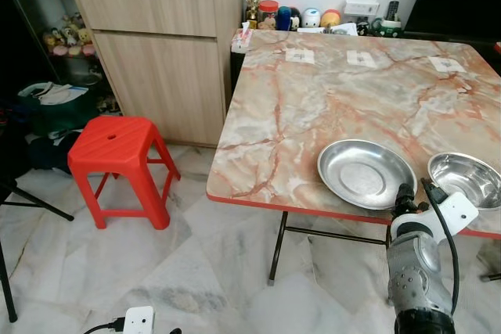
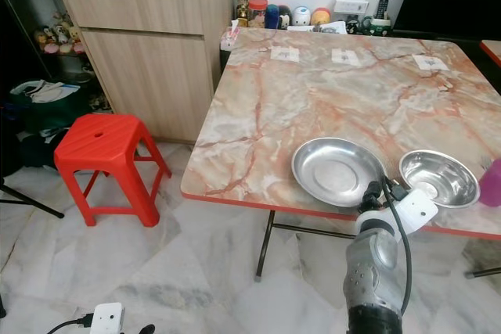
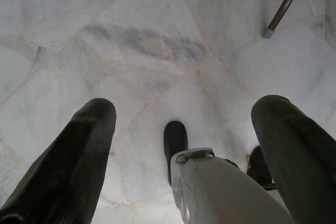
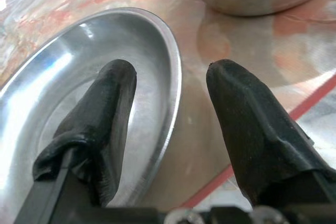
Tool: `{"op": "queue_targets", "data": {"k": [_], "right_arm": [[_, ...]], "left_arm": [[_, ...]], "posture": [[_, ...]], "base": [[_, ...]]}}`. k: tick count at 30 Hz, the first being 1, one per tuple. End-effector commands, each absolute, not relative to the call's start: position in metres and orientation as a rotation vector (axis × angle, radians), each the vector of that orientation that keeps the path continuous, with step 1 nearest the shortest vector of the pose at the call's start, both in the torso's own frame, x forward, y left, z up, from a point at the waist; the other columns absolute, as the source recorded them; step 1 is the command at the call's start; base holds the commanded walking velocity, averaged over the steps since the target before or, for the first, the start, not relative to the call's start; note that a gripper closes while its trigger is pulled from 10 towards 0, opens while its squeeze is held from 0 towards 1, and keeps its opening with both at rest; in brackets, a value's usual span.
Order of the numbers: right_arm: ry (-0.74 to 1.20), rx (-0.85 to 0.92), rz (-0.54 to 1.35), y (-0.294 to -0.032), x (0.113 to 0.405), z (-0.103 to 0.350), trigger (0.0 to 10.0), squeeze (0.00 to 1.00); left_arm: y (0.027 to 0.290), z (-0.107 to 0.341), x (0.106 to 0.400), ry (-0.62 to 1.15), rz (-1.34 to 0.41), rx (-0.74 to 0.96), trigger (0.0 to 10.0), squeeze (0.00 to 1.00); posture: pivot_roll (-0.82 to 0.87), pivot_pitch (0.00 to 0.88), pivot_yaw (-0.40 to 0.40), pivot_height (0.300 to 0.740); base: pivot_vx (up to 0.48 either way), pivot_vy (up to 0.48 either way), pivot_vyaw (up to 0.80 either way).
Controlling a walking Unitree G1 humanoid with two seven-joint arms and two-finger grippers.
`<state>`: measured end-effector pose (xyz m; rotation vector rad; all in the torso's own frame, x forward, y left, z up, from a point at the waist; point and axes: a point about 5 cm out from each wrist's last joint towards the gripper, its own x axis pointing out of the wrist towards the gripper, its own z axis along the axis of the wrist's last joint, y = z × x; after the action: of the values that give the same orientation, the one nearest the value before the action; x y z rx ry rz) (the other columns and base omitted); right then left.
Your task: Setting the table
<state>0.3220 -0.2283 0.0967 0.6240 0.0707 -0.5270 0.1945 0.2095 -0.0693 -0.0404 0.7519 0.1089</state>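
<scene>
Steel plate (image 1: 365,173), rim between right gripper (image 4: 170,103) fingers.

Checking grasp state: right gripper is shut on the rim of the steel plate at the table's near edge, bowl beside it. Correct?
Not quite. The right gripper is open: the right wrist view shows its fingers apart, straddling the rim of the steel plate without closing on it. The plate does sit at the table's near edge, bowl beside it.

Pink-veined marble-pattern table (image 1: 329,107) with red edge; silver plate (image 1: 365,173) and bowl (image 1: 465,178); red stool (image 1: 117,146); possibly purple object (image 2: 492,182).
</scene>
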Motion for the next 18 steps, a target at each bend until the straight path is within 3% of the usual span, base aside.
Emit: {"op": "queue_targets", "data": {"k": [1, 18], "right_arm": [[0.068, 0.634, -0.542, -0.2304, 0.3242, 0.0976, 10.0, 0.0], [0.086, 0.611, -0.548, -0.2321, 0.3325, 0.0967, 10.0, 0.0]], "left_arm": [[0.2094, -0.0723, 0.1889, 0.77, 0.107, -0.039, 10.0, 0.0], [0.21, -0.0728, 0.188, 0.773, 0.112, -0.042, 10.0, 0.0]], "posture": [[0.06, 0.082, -0.045, 0.74], [0.06, 0.096, -0.042, 0.74]], "base": [[0.0, 0.0, 0.0], [0.0, 0.0, 0.0]]}}
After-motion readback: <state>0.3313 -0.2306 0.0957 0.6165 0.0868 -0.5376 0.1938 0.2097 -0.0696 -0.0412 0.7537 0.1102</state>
